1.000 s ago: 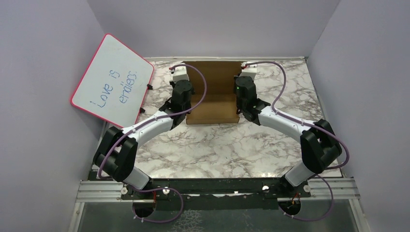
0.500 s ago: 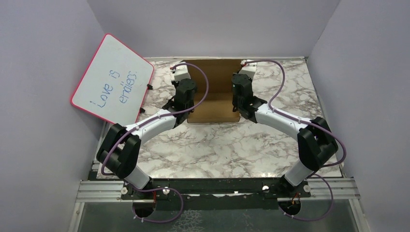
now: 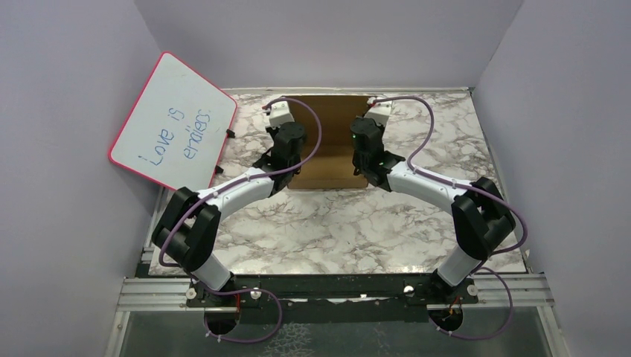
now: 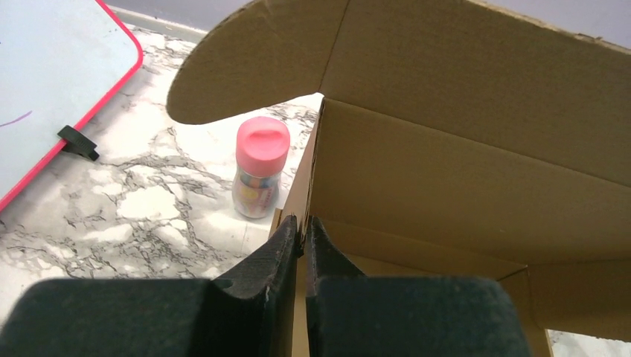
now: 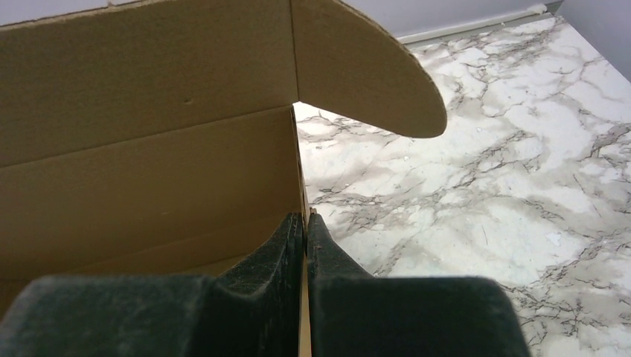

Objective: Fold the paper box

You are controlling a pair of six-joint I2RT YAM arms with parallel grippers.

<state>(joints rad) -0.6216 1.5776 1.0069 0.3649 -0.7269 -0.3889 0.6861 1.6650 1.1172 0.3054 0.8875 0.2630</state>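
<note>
Left pincer (image 4: 301,232): fingers pressed almost together, pinching the top edge of the left side wall (image 4: 305,186) of the paper box (image 4: 446,171). Only thin cardboard sits between them.
Right pincer (image 5: 306,223): same story on the other side, clamped on the edge of the right side wall (image 5: 301,178).
Paper box: on the desk (image 3: 335,230), sitting between the two pincers, with its tall back panel rising just ahead of both.
What just changed: both arms have swung inward over the last second, and the pincers now stand closer to each other than they did.
Box position: the base has not slid on the desk, so only the held walls are moving.
Flaps: one rounded flap (image 4: 253,67) juts from the back panel above and left of the left pincer. Its twin (image 5: 364,74) juts above and right of the right pincer, and neither is tucked yet.
Bystanders: a pink-capped jar (image 4: 259,167) stands just ahead and left of the left pincer, outside the wall. The whiteboard (image 3: 175,123) is further left, well apart.
Meaning for the task: my read is that the side walls are being drawn up and in, so the tray is taking shape. Tucking the flaps and closing the lid remain.
Watch for: the walls may spring back outward if either pinch lets go early.
</note>
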